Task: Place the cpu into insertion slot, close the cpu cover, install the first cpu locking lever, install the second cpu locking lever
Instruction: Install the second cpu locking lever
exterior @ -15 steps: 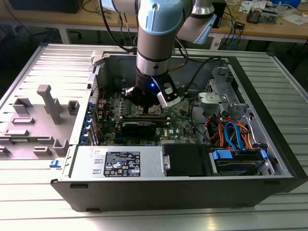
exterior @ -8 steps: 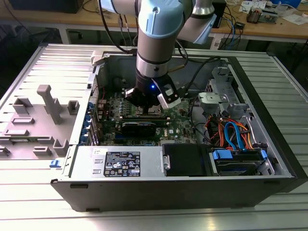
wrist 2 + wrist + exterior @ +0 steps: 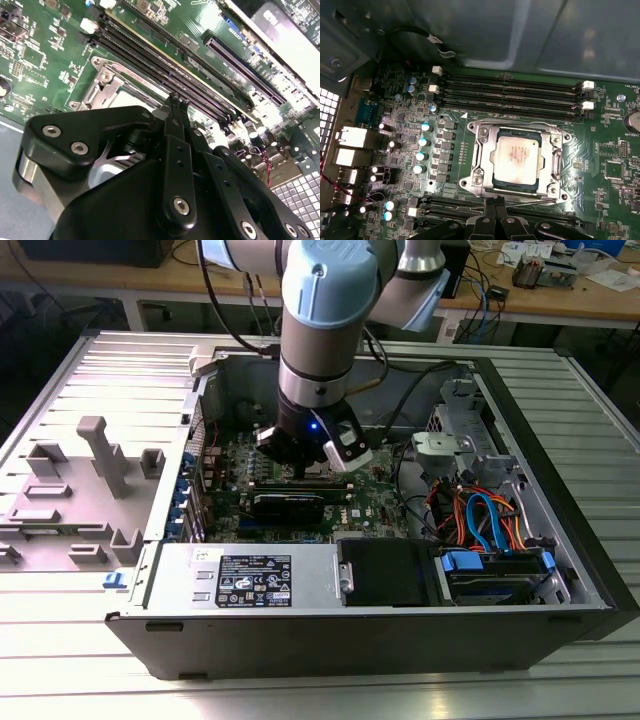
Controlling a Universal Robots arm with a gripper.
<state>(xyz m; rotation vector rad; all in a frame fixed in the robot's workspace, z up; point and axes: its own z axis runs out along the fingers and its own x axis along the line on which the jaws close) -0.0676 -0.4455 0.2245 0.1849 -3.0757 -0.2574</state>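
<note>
Fingertips pressed together, my gripper hangs by the cpu cover; I judge a slip could scrape the cpu.

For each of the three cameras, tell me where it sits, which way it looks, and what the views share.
Exterior view: off the arm, looking down into the open computer case; the arm and tool show.
First wrist view: on the arm, looking down at the cpu seated under the closed cpu cover; the tool shows.
Second wrist view: on the arm, looking low along the tool across the memory slots.
Shared: both wrist views show the tool and memory slots.
</note>
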